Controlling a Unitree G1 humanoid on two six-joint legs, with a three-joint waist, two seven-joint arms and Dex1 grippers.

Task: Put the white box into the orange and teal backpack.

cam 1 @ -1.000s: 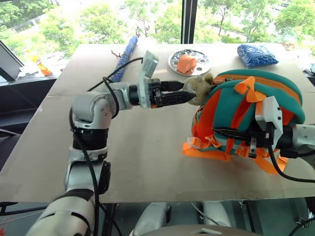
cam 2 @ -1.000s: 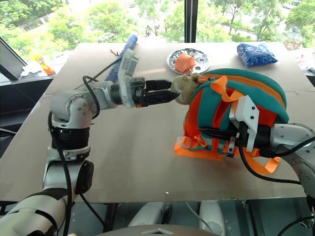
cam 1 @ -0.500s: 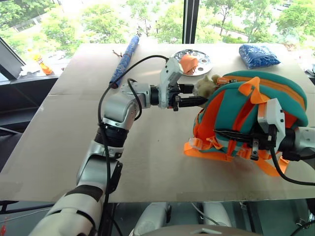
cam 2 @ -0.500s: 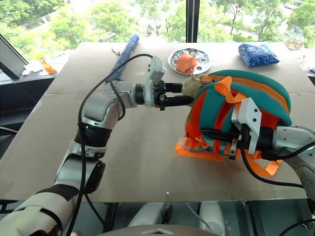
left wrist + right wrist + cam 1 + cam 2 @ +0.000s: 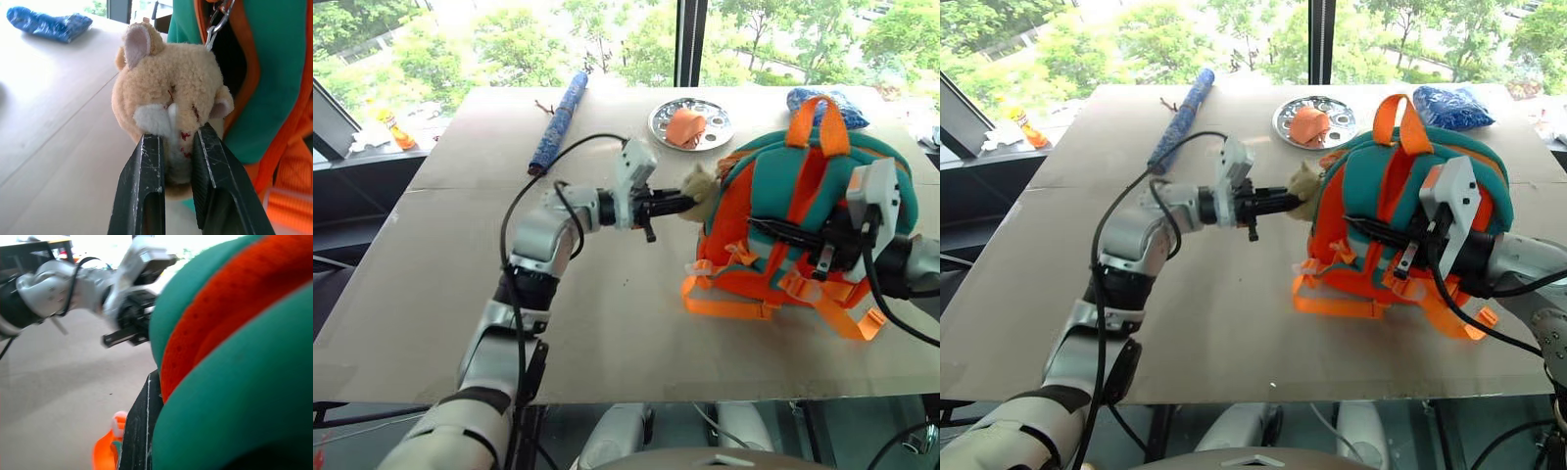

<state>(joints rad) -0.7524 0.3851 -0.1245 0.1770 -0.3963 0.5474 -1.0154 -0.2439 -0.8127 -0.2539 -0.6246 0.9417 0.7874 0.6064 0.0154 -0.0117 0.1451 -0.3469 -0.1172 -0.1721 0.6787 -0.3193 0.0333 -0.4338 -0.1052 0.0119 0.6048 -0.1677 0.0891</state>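
The backpack (image 5: 803, 225) now stands upright on the table (image 5: 607, 294), its orange top handle (image 5: 813, 117) sticking up; 1 second ago it lay tipped over toward the right, with the handle flopped on its upper side. The right gripper (image 5: 773, 233) is clamped narrow on the padded teal and orange shoulder strap on the backpack's front, as it was in both earlier frames, and has come up with the pack. In the right wrist view, 1 black finger (image 5: 139, 431) presses against the teal and orange fabric.

The left gripper (image 5: 176, 147) has closed. 1 second ago its fingers stood wide beside the beige plush charm (image 5: 168, 98); half a second ago they were narrower; now the 2 black fingers (image 5: 146, 186) pinch the lower part of the charm, which hangs by a small metal clip from the backpack's side. The left arm has also sunk lower and reaches across toward the pack's left edge.

The white box cannot be seen in any view, so I cannot tell where it is.

Behind the backpack, the round silver plate (image 5: 690, 122) holds an orange thing (image 5: 685, 127), the blue rolled tube (image 5: 558, 122) lies at the table's far left, and the blue bag (image 5: 1449, 106) sits at the far right, now partly hidden by the handle in the left eye view. These 3 have not moved.
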